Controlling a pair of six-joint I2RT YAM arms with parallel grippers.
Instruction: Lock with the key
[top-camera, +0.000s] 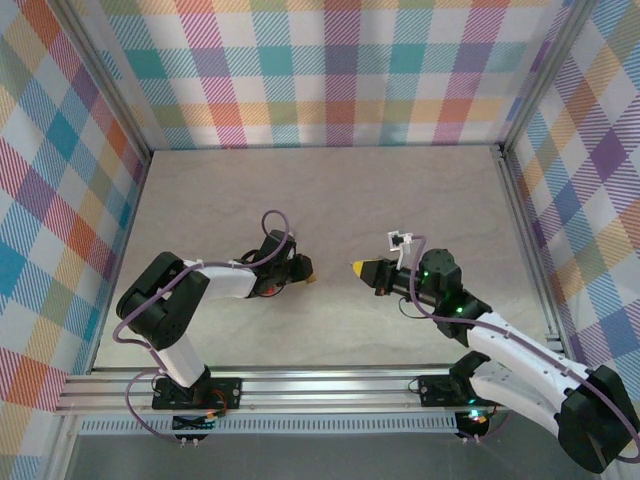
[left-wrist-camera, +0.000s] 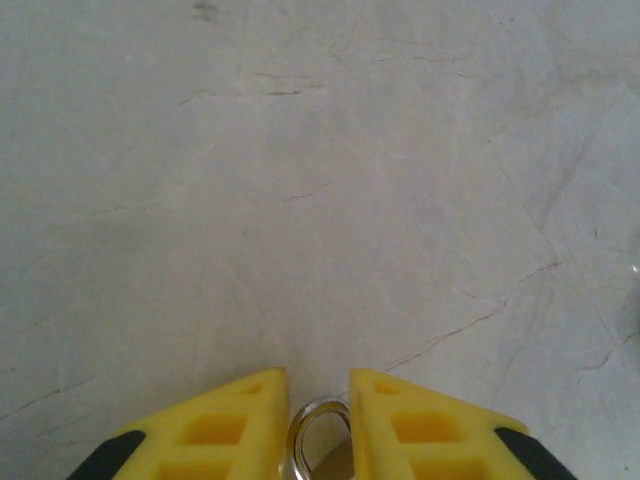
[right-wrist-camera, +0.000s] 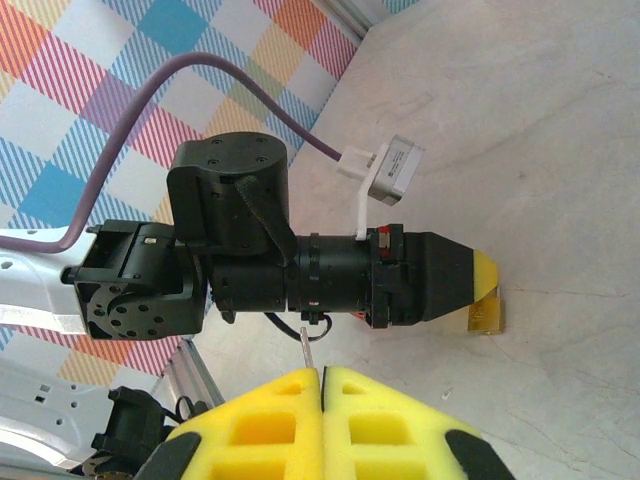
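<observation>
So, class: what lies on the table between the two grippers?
Nothing: the top view shows bare table between the left gripper and right gripper.

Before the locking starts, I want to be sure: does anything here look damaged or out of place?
Only the table shows thin crack-like lines. The padlock is held in the left tool, the key in the right tool; nothing is spilled.

Mid-table, the yellow-fingered left gripper (top-camera: 306, 270) is left of centre over the pale marbled table (top-camera: 330, 190). The yellow-fingered right gripper (top-camera: 358, 268) faces it from the right, apart. A small brass padlock (right-wrist-camera: 487, 315) lies beneath the left tips, its steel shackle (left-wrist-camera: 318, 428) between them. A thin metal key (right-wrist-camera: 305, 348) sits between the right ones.
</observation>
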